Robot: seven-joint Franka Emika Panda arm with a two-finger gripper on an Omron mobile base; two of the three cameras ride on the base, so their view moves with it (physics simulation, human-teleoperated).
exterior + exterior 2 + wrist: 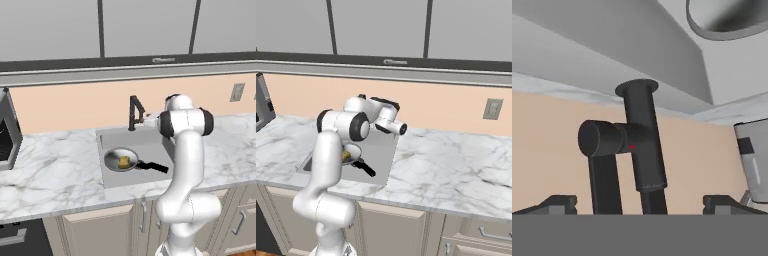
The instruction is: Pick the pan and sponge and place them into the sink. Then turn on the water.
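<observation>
The silver-grey pan (121,160) lies in the grey sink (112,140), its black handle pointing right. The yellow sponge (124,161) rests inside the pan. From the right base view, the pan (354,151) and sponge (346,157) peek out behind my arm, in the sink (381,150). My gripper (642,205) is open, and the black faucet (639,145) stands close ahead, midway between the fingertips (557,202). From the left, the gripper (146,118) sits just right of the faucet (134,112), above the basin's back rim. The rolled hand view catches the pan (727,20) at its top. Water is out of view.
A marble counter (50,170) surrounds the sink. A dark appliance (7,132) stands at the far left, also seen as the grey appliance (752,160). A wall outlet (492,108) sits on the peach backsplash, with cabinets overhead.
</observation>
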